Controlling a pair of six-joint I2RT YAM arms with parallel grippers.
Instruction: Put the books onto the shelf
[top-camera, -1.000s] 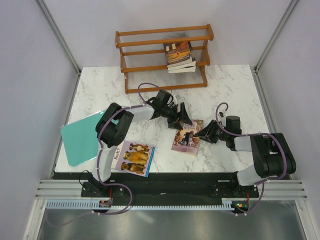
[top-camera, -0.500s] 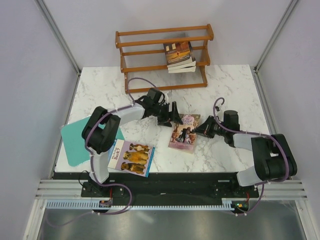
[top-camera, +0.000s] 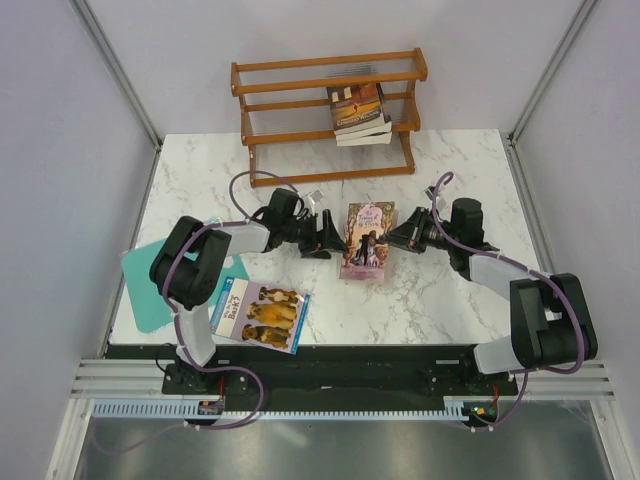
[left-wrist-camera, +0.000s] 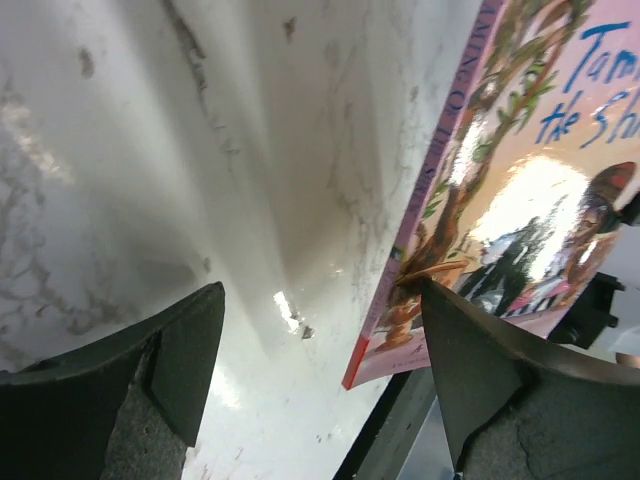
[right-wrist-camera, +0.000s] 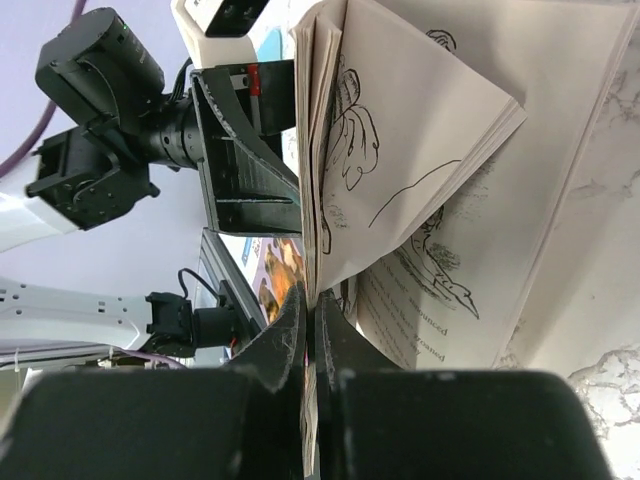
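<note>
right claw (top-camera: 399, 240) on splayed pink book (top-camera: 367, 236)

Your left wrist view crops the pink book (left-wrist-camera: 520, 200) at the right edge, title cut short. From above, the stack (top-camera: 360, 112) on the shelf (top-camera: 290, 65) is too small to count, and the left arm (top-camera: 228, 238) hides part of the teal board (top-camera: 150, 290).

White marble counter (top-camera: 450, 170): wooden shelf (top-camera: 325, 85) at far edge, book stack (top-camera: 358, 112) on its right side. Teal board (top-camera: 150, 280) overhangs left edge. Dog book (top-camera: 262, 313) near front, pink book (top-camera: 366, 240) mid-counter.
</note>
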